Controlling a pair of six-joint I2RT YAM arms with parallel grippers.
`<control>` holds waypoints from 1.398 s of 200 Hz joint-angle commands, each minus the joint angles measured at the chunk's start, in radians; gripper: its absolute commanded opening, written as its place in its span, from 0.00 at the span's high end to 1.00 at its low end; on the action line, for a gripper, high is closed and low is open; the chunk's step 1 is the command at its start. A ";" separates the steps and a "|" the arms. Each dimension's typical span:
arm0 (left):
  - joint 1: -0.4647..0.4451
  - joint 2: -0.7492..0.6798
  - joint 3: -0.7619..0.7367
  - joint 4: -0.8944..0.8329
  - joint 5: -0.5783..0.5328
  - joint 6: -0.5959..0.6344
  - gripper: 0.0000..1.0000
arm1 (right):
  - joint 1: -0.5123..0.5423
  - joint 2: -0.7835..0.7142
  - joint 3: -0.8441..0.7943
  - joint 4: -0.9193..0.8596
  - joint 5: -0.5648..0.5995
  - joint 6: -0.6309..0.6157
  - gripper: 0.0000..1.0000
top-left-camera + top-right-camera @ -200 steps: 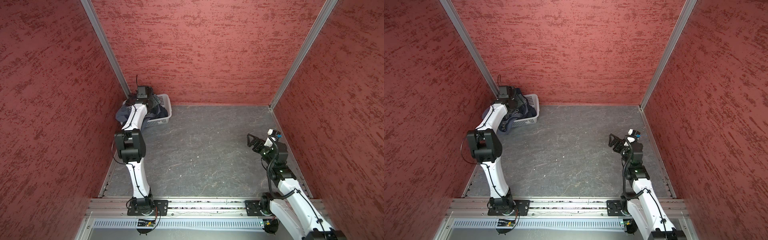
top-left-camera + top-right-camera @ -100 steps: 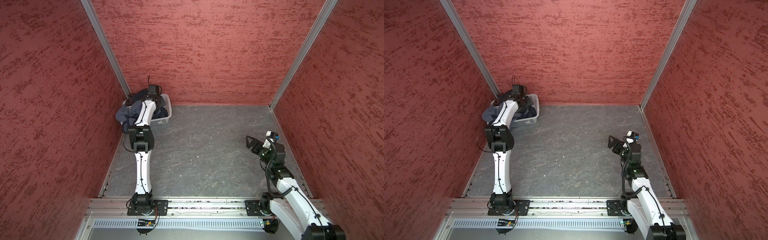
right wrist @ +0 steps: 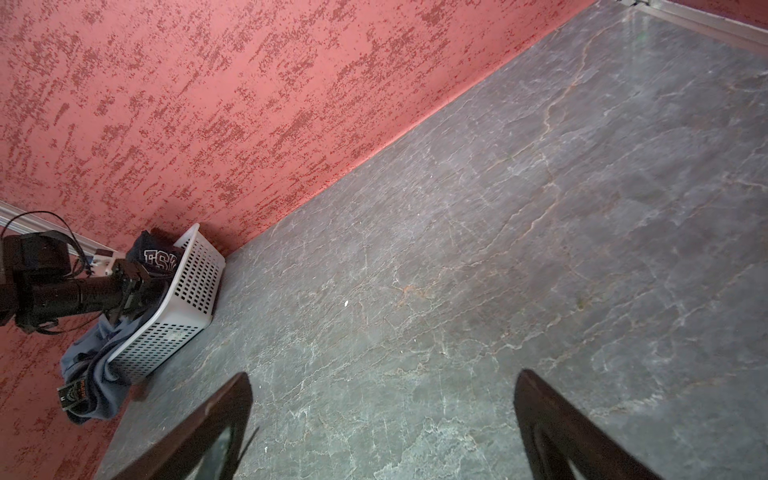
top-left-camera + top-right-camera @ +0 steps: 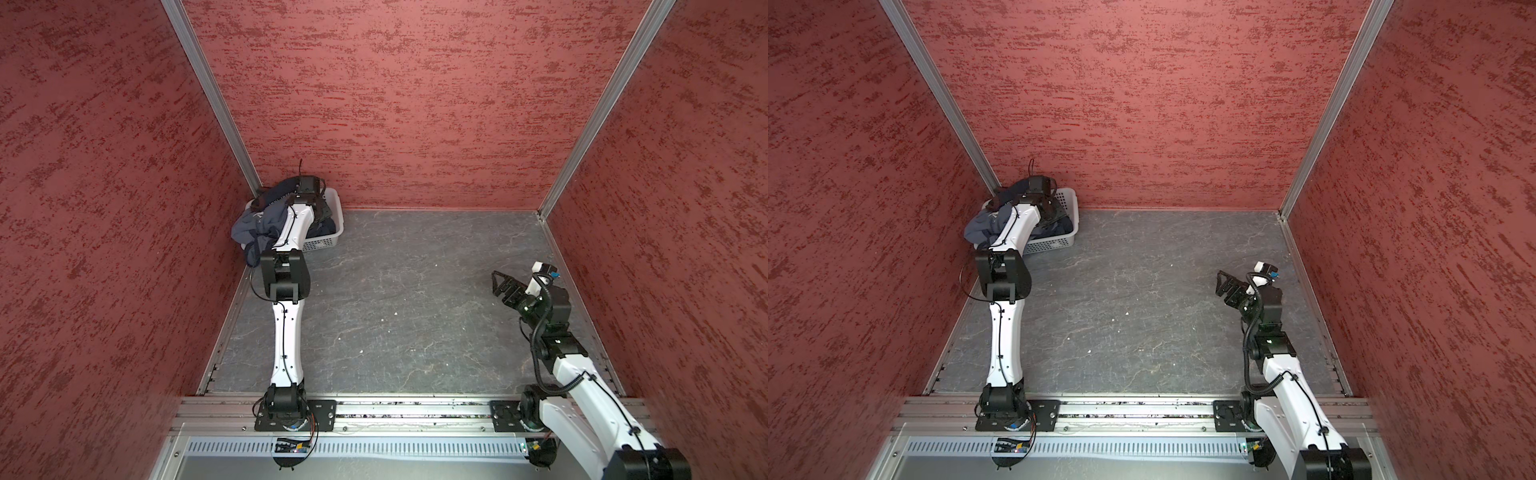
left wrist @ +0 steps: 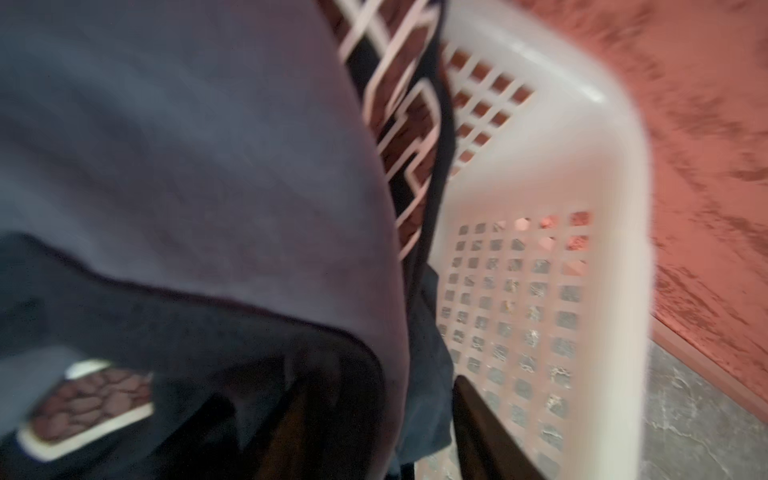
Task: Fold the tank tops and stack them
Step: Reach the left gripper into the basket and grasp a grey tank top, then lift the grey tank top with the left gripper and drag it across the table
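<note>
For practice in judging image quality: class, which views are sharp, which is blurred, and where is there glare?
Left wrist view: smeared by motion blur, with the grey-blue tank top and basket both soft. Right wrist view: the table is sharp, and the right tool is a dark, soft silhouette up close. Both top views: crisp and evenly lit, with a bright glare strip along the table's near edge.

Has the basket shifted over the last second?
No. The basket still sits at the foot of the corner post, in the same spot as before.
</note>
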 commanded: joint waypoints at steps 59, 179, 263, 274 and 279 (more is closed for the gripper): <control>-0.015 -0.114 0.016 -0.033 -0.057 0.042 0.86 | 0.004 -0.007 0.002 0.008 -0.007 0.014 0.01; -0.035 -0.555 -0.139 0.089 -0.062 0.094 0.91 | 0.004 -0.026 0.009 -0.023 -0.015 0.015 0.01; -0.087 -0.718 0.292 0.037 0.072 0.185 0.99 | 0.004 -0.099 0.043 -0.104 -0.038 0.025 0.01; -0.129 -0.754 0.289 0.053 0.072 0.209 1.00 | 0.006 -0.114 0.054 -0.125 -0.042 0.024 0.01; -0.149 -0.770 0.291 0.060 0.076 0.214 1.00 | 0.005 -0.122 0.059 -0.134 -0.045 0.024 0.01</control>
